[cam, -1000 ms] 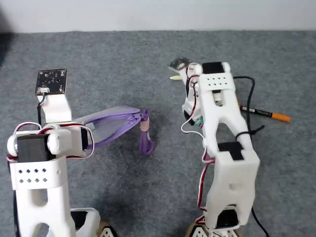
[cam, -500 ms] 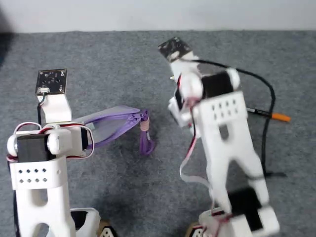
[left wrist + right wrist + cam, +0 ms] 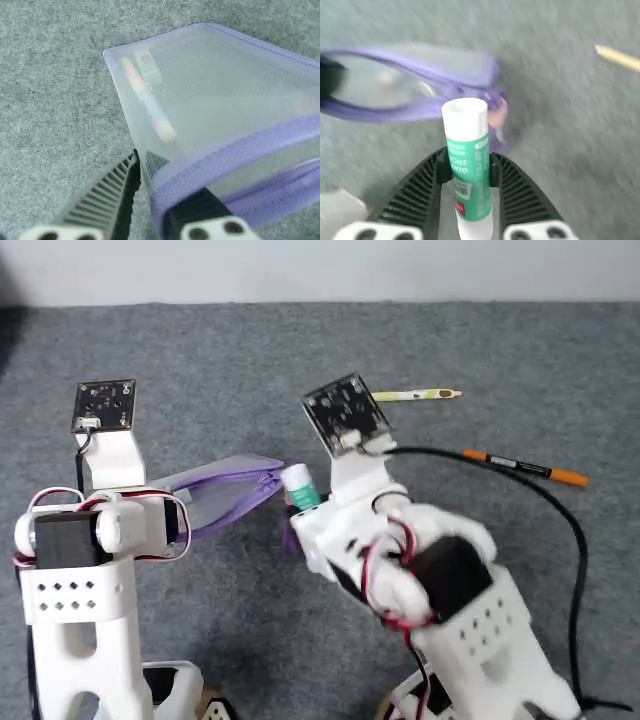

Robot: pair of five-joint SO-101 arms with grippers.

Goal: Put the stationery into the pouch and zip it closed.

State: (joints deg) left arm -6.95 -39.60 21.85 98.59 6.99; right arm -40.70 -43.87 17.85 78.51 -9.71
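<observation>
The purple mesh pouch (image 3: 225,490) lies left of centre, its mouth toward the middle. My left gripper (image 3: 150,200) is shut on the pouch's (image 3: 215,115) purple edge near the mouth; a pale pen (image 3: 147,102) shows through the mesh. My right gripper (image 3: 467,172) is shut on a green-and-white glue stick (image 3: 466,155), whose white cap (image 3: 297,480) sits just at the pouch's open end (image 3: 410,90). A cream pen (image 3: 415,395) and an orange-tipped black marker (image 3: 525,468) lie on the grey mat to the right.
Grey carpet-like mat (image 3: 200,350) covers the table. A black cable (image 3: 560,530) from the right arm loops over the right side, near the marker. The pouch's zipper pull and strap (image 3: 496,112) hang at its open end.
The right arm swung from the far right area toward the pouch, carrying the glue stick to the pouch mouth. The cream pen is now uncovered. The left arm stayed still.
</observation>
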